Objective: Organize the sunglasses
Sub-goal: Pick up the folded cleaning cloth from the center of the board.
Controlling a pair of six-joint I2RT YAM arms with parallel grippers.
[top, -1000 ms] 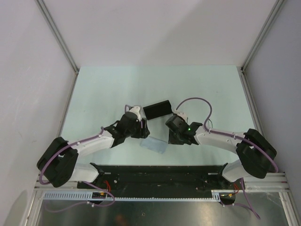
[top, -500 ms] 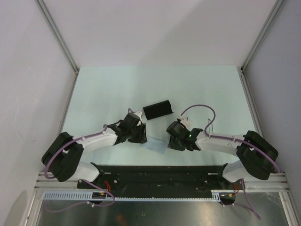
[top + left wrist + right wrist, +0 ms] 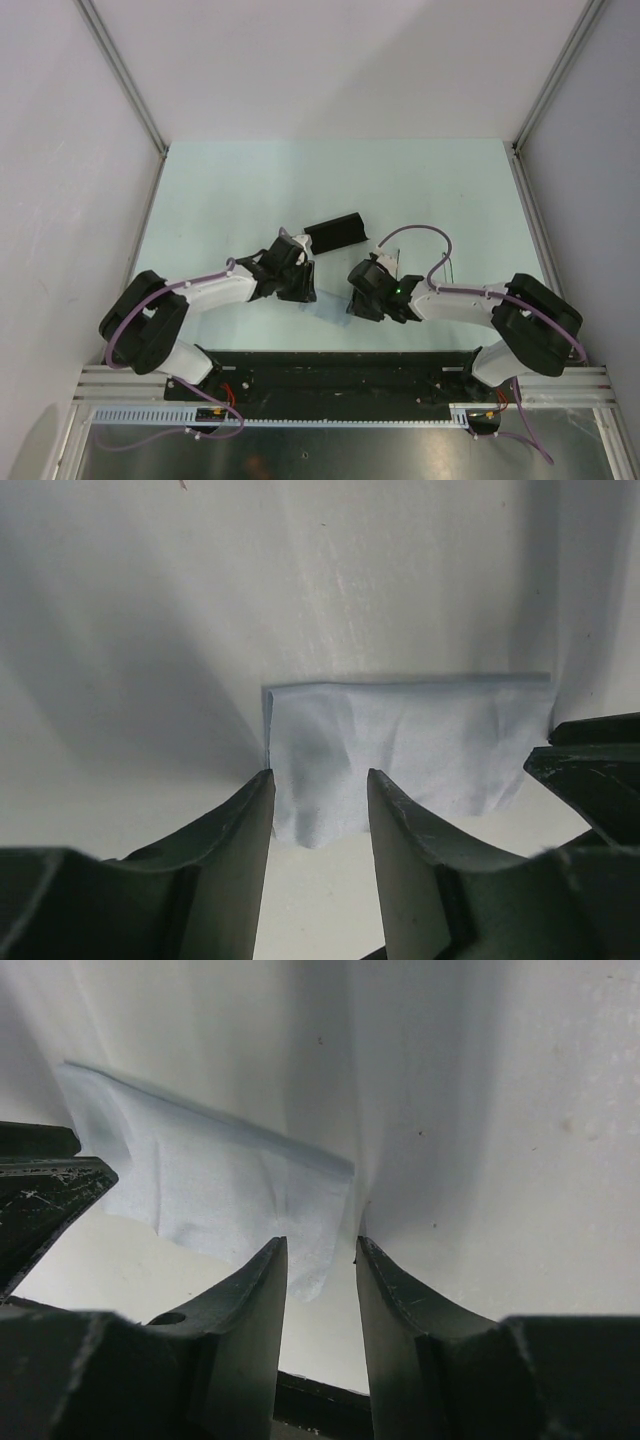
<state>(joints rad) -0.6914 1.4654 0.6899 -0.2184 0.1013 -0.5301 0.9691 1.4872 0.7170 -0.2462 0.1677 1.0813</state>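
A light blue folded cloth (image 3: 400, 740) lies flat on the table between my two grippers. My left gripper (image 3: 318, 775) is open, its fingertips straddling the cloth's near left corner without pinching it. My right gripper (image 3: 320, 1242) is open too, its tips either side of the opposite corner of the cloth (image 3: 220, 1190). From above, both grippers (image 3: 303, 290) (image 3: 358, 300) press low over the cloth and leave most of it in view. Faint thin dark wire lines (image 3: 446, 266) beside the right arm's cable may be the sunglasses; they are too small to tell.
A black oblong case (image 3: 335, 233) lies just beyond the two grippers, close to the left wrist. The pale table (image 3: 230, 190) is fenced by metal rails at the left and right. The black base bar (image 3: 330, 365) runs along the near edge.
Both grippers have come down and toward the near edge onto the cloth from either side. The left jaws have narrowed. The case has not moved.
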